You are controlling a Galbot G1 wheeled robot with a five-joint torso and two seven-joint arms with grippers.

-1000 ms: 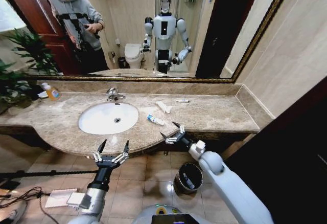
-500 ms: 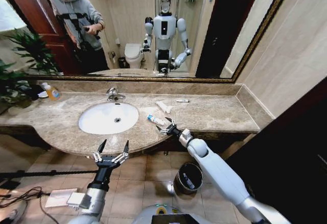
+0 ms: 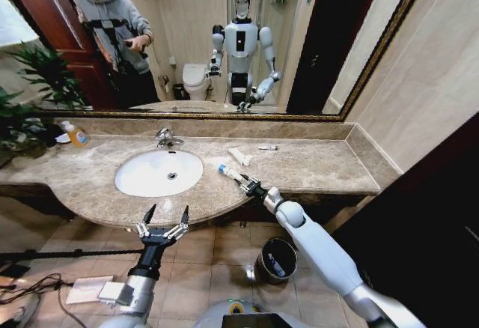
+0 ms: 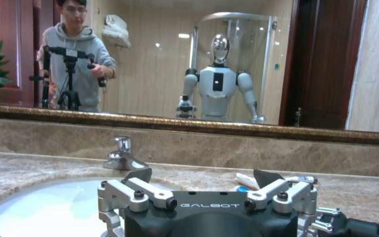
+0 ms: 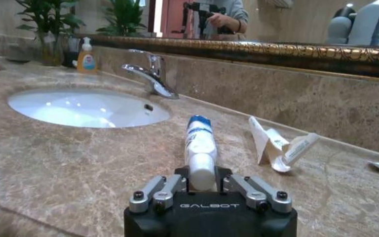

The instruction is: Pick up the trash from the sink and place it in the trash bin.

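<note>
- Right gripper (image 5: 201,183) clamps the blue-capped tube (image 5: 199,143) by its tail on the countertop (image 3: 314,167).
- Gripped so near the end, it may slip before the trash bin (image 3: 275,260).
- Left gripper (image 3: 162,221) idles, spread wide.

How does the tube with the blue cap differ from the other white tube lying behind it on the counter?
The blue-capped tube is rounded and full-looking, and the right gripper is shut on its near end; the flat white tube looks squeezed and lies free. The blue-capped tube points its cap toward the sink; the flat white tube lies nearer the back wall, farther from the sink. Both are white and rest on the counter.
</note>
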